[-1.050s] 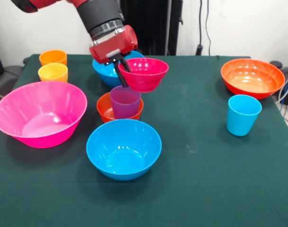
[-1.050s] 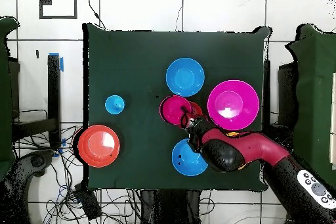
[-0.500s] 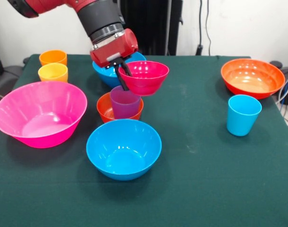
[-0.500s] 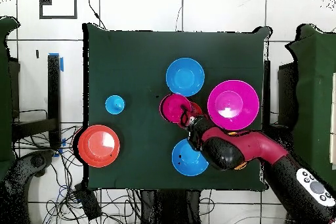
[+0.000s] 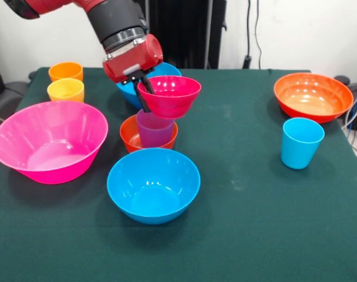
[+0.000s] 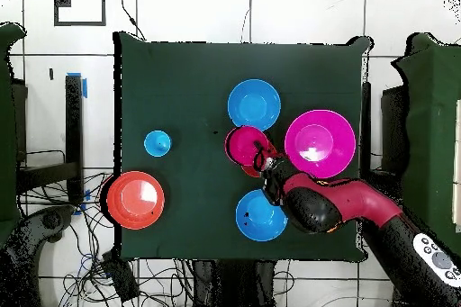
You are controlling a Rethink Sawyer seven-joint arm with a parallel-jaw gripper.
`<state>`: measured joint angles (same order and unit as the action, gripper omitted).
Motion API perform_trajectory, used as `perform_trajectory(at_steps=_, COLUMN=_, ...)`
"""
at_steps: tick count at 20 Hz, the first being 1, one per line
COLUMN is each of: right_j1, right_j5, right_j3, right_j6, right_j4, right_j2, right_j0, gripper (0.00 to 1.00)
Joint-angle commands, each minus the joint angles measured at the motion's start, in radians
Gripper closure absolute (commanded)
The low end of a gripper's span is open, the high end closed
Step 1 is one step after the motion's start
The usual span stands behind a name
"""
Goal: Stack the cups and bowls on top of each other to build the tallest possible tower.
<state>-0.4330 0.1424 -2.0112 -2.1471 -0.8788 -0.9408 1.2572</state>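
My gripper [image 5: 144,88] [image 6: 264,157] is shut on the rim of the small magenta-red bowl [image 5: 169,95] [image 6: 245,145], which hangs upright in the air just above the purple cup [image 5: 154,128]. That cup stands inside the small orange bowl [image 5: 131,135]. In front of them sits a blue bowl [image 5: 153,184] [image 6: 253,103], and a second blue bowl [image 5: 128,89] [image 6: 258,217] lies behind, partly hidden by the gripper. The large pink bowl [image 5: 49,141] [image 6: 319,144] is at the left. Orange [image 5: 66,71] and yellow [image 5: 66,90] cups stand far left. The light blue cup [image 5: 301,143] [image 6: 158,143] and wide orange-red bowl [image 5: 313,96] [image 6: 136,199] are at the right.
Cables [image 6: 135,272] trail on the floor beside the table's edge near the orange-red bowl. Dark green cloth [image 5: 255,223] covers the whole table.
The gripper has carried the magenta-red bowl a little to the left in the front view, bringing it more squarely over the purple cup. Nothing else moved.
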Motion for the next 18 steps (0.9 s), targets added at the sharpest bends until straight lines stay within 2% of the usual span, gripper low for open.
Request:
perform_trajectory(at_steps=1, right_j1=0.014, right_j5=0.15, right_j3=0.087, right_j6=0.186, right_j4=-0.013, right_j2=-0.025, right_j0=-0.008, gripper=1.0)
perform_trajectory(at_steps=5, right_j1=0.023, right_j5=0.173, right_j3=0.099, right_j6=0.205, right_j4=-0.007, right_j2=-0.031, right_j0=0.0, gripper=1.0)
perform_trajectory(at_steps=11, right_j1=0.099, right_j5=0.153, right_j3=0.129, right_j6=0.171, right_j4=-0.038, right_j2=0.042, right_j0=-0.02, gripper=1.0)
perform_trajectory(at_steps=15, right_j1=0.083, right_j5=0.194, right_j3=0.138, right_j6=0.136, right_j4=-0.03, right_j2=0.12, right_j0=-0.057, gripper=1.0)
perform_trajectory(at_steps=18, right_j1=0.075, right_j5=0.219, right_j3=0.142, right_j6=0.129, right_j4=-0.017, right_j2=0.143, right_j0=-0.072, gripper=1.0)
